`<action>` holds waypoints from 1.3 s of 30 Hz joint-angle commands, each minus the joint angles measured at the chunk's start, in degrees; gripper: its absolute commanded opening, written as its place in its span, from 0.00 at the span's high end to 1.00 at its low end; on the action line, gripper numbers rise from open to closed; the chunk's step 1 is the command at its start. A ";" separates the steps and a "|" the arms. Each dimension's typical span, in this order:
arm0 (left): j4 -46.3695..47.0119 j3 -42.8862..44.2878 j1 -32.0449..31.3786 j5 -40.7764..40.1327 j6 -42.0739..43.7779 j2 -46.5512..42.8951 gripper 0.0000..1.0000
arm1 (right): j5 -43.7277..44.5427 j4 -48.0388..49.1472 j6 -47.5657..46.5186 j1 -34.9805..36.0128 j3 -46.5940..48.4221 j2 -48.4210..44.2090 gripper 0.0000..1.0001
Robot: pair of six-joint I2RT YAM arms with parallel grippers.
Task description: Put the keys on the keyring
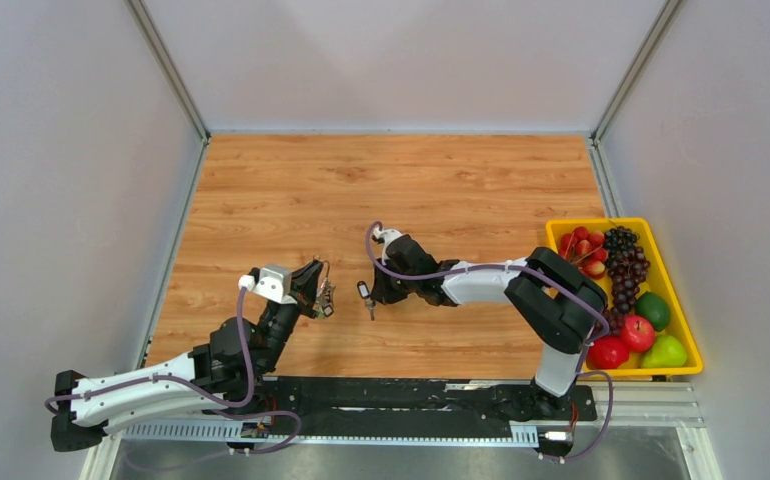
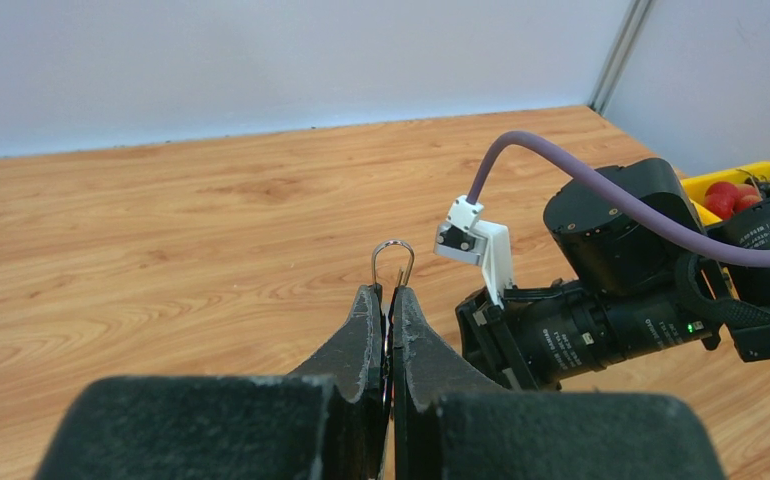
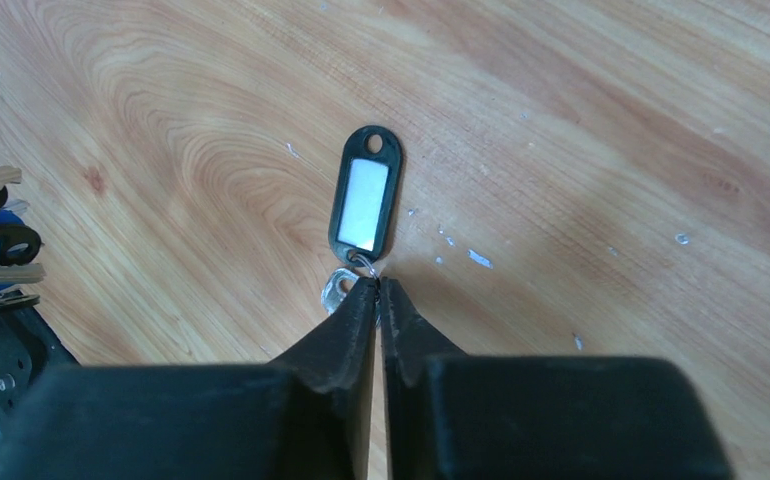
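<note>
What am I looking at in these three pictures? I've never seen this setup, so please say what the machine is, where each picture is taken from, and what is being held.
Two robot arms are bolted at the near edge of a wooden table. The wide picture looks down from above; the other two come from cameras on each wrist. The left gripper is shut on the keyring, a thin wire loop poking up between its fingers. The right gripper is pinched on a key with a black tag, holding it at the small ring below the tag. A yellow tray of fruit sits at the right.
</note>
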 commanded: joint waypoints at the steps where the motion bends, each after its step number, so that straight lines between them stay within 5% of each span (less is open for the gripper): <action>1: 2.20 -0.01 0.20 -0.27 -0.39 -0.05 1.00 | -0.82 3.74 0.04 -0.14 0.41 1.00 1.00; 11: 2.43 -0.08 0.15 -0.45 -0.39 0.34 1.00 | 1.37 5.96 -2.04 0.17 -1.79 -3.82 1.00; 32: 5.01 -2.12 0.15 8.22 0.46 -2.92 1.00 | 1.14 12.89 -5.46 5.10 -20.47 -46.33 1.00; 39: 8.00 -3.87 0.15 16.14 3.31 -4.50 1.00 | -2.99 11.26 0.92 5.26 -20.10 -52.38 1.00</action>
